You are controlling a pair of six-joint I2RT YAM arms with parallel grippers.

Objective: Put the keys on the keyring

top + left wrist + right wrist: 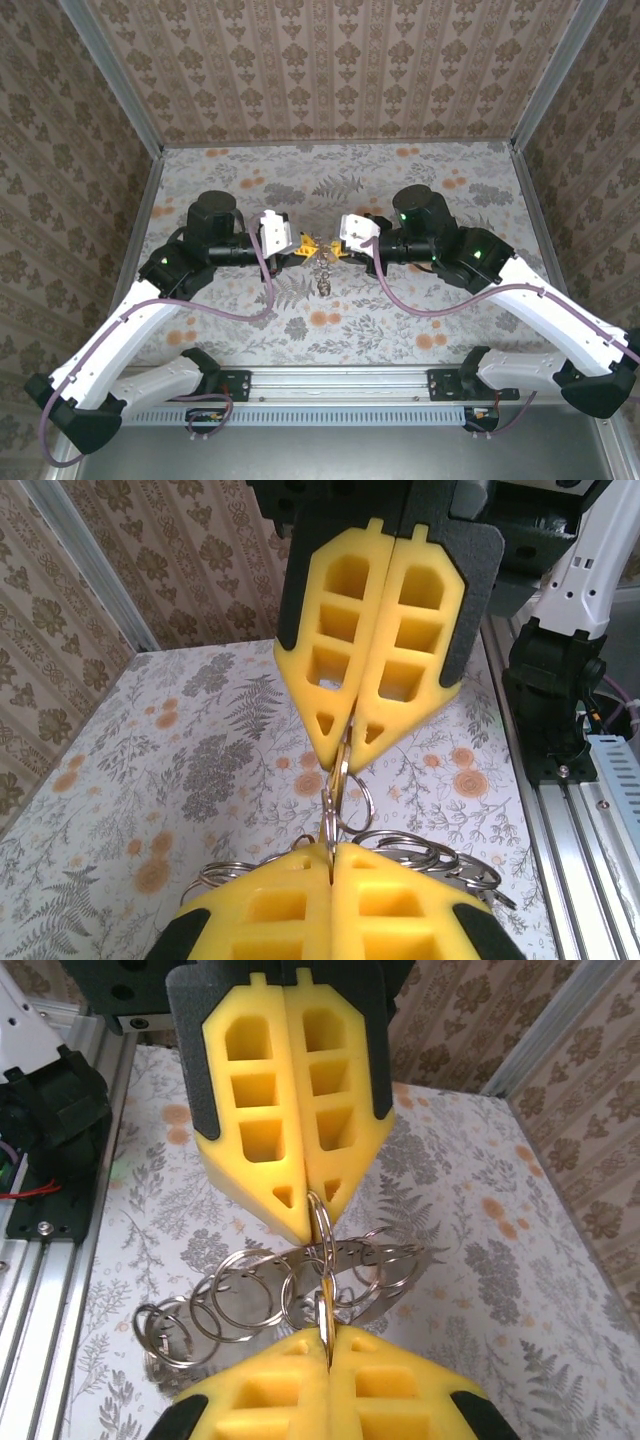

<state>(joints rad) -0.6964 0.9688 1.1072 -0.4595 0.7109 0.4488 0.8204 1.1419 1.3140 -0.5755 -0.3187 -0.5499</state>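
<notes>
**Two grippers meeting tip to tip at the keyring.** The keyring (262,1305) is a chain of linked silver split rings, held in the air over the floral table (420,200). The left gripper (308,246) reaches the keyring from its left side and the right gripper (337,249) from its right side. Each has its yellow fingers (400,640) pressed flat together with no gap between them. Each is clamped on a different ring of the chain, seen edge-on from its own wrist camera. The other rings hang below these pinched rings in a loose string. Whether the lowest of them touch the table cannot be told. A flat silvery piece (392,1253) shows among the rings just behind the pinched ones. The metal rail (340,380) that carries the arm bases lies on the near side of the keyring, well apart from it.
</notes>
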